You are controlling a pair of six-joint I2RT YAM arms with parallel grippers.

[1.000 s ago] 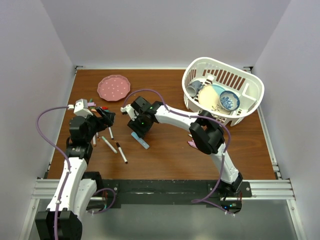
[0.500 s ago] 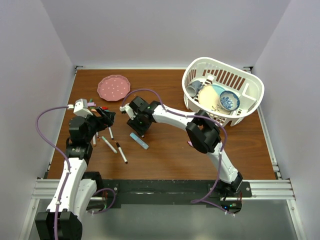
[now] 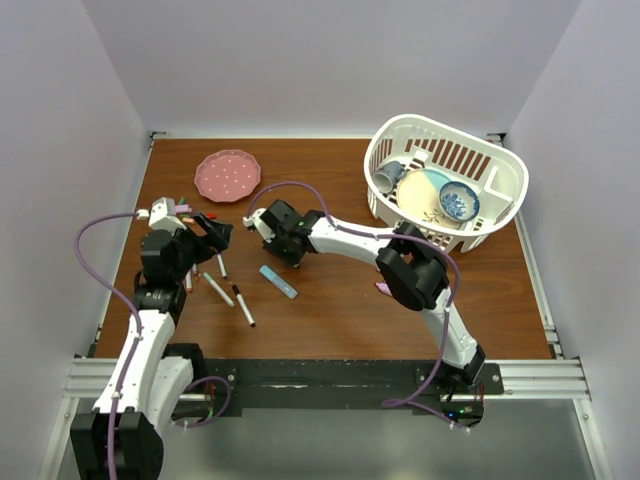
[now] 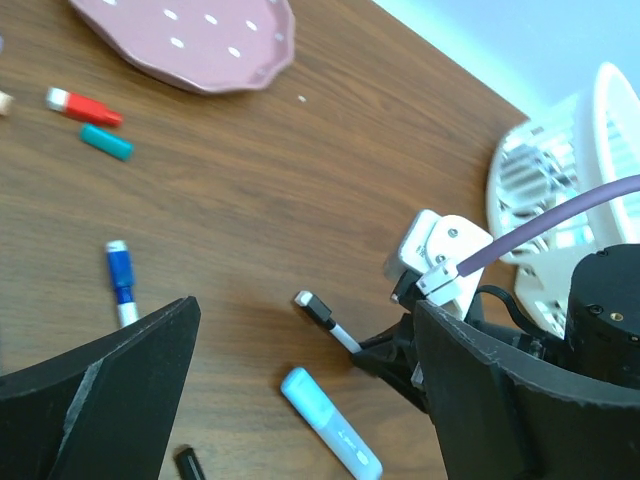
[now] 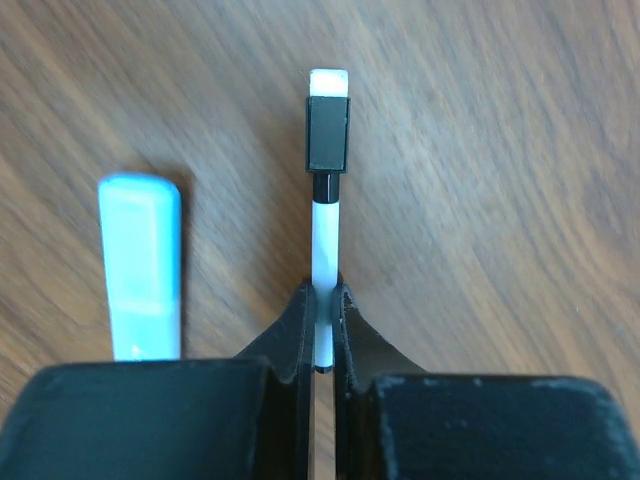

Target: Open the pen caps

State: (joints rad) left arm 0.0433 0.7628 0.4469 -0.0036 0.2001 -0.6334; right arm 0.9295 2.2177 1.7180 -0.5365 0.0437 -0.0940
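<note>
The left gripper (image 3: pixel 211 234) hangs with its fingers (image 4: pixel 110 390) spread wide and nothing between them. Its wrist camera takes in more than the right one. Beyond its left finger lie a red cap (image 4: pixel 88 108) and a teal cap (image 4: pixel 105 142), just beside each other on the table (image 4: pixel 250 200). Nearer that finger is a blue cap (image 4: pixel 119 268), seated on a marker whose barrel runs behind the finger. Far ahead sits the pink plate (image 4: pixel 190 40), and a white basket (image 4: pixel 605 190) stands off past the right finger.

This view shows the two arms together. In the gap between the left fingers, the right arm's gripper reaches in from the right with a slim white marker (image 4: pixel 342 336).

The overhead view shows where both arms stand, but not how either gripper's fingers are set.

The right wrist camera settles it for the right gripper (image 5: pixel 322 300). Its fingers are pressed together, pinching the marker's white barrel. The black cap (image 5: pixel 327 135) is on the marker's far end, straight ahead of the fingertips and clear of them. A light blue highlighter (image 5: pixel 143 270) lies flat on the table left of the right gripper, roughly parallel to the marker and apart from it.
</note>
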